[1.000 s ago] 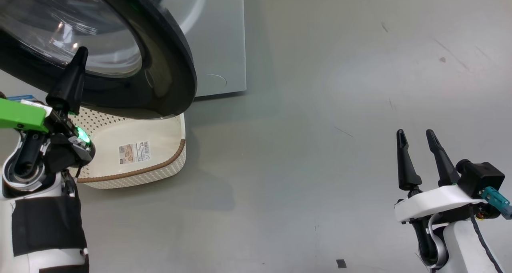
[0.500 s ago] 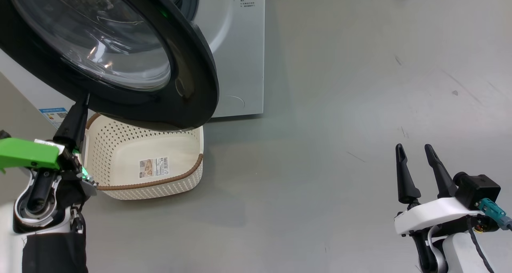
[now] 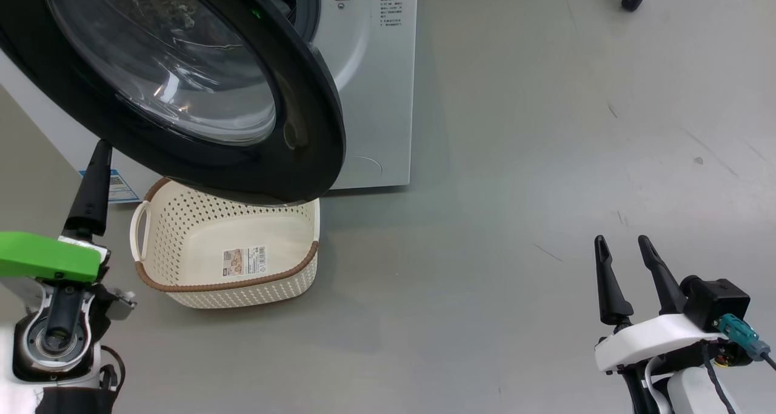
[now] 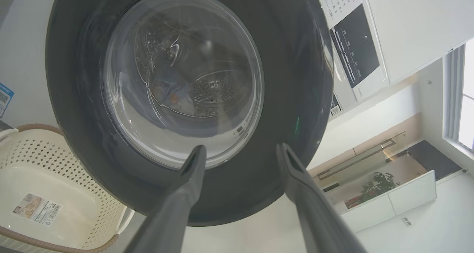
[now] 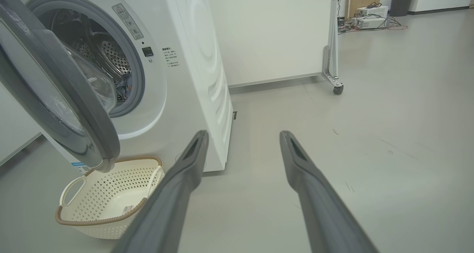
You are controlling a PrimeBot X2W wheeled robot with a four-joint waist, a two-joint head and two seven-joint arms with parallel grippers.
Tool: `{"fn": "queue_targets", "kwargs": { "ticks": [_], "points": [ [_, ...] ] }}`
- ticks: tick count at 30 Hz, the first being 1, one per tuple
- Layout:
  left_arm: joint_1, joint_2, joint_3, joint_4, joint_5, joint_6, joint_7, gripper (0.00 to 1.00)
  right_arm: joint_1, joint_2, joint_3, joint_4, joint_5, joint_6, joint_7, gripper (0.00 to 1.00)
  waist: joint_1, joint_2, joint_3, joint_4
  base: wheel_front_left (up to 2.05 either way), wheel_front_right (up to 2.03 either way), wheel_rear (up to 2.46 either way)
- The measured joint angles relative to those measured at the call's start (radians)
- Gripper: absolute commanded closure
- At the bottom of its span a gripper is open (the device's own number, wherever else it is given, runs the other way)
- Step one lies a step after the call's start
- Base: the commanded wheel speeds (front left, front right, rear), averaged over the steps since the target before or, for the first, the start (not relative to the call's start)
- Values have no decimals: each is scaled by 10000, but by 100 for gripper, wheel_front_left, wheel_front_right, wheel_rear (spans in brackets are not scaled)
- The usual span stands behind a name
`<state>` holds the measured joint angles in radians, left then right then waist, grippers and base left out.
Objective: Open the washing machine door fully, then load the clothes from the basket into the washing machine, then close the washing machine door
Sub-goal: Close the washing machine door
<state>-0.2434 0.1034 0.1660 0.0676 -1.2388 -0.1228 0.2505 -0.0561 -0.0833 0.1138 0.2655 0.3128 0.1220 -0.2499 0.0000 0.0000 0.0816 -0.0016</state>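
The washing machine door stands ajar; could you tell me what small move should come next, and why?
Probably ease the open left gripper forward onto the black rim of the washing machine door and push it towards the washing machine. The basket holds just its label sticker, the clothes lie in the drum, and the door hangs partly open, so closing seems all that is left.

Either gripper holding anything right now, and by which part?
Nothing is held. The left gripper stands open facing the round black-rimmed glass washing machine door; the right gripper is open above the grey floor.
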Motion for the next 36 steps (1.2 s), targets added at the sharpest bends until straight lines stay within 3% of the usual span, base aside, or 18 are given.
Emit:
{"fn": "queue_targets", "kwargs": {
  "ticks": [5, 11, 19, 23, 28, 36],
  "points": [
    [291, 472, -838, -520, 1091, -2, -750, 0, 4, -2, 10, -12, 0, 0, 0, 0, 0, 0, 60, 14, 0, 0, 0],
    [573, 1714, -1912, -1007, 3331, -10, -2257, 0, 5, -2, 17, -52, 0, 0, 0, 0, 0, 0, 140, -6, 0, 0, 0],
    [1357, 2579, -2991, -236, 5975, -13, -4393, 0, 4, 0, 15, -90, -13, 2, 0, 0, 0, 0, 173, -46, 0, 0, 0],
    [1624, 2648, -3196, 313, 6771, -13, -5068, 0, 4, 4, 17, -92, -15, 2, 0, 0, 0, 0, 174, -62, 0, 0, 0],
    [1932, 2531, -3256, 859, 7367, 19, -5068, 0, 4, 4, 17, -102, -33, 2, 0, 0, 0, 0, 163, -87, 0, 0, 0],
    [2082, 2008, -3216, 1197, 8184, 640, -5068, 0, 4, 15, 17, -115, -48, 2, 0, 0, 0, 0, 113, -130, 0, 0, 0]
  ]
}}
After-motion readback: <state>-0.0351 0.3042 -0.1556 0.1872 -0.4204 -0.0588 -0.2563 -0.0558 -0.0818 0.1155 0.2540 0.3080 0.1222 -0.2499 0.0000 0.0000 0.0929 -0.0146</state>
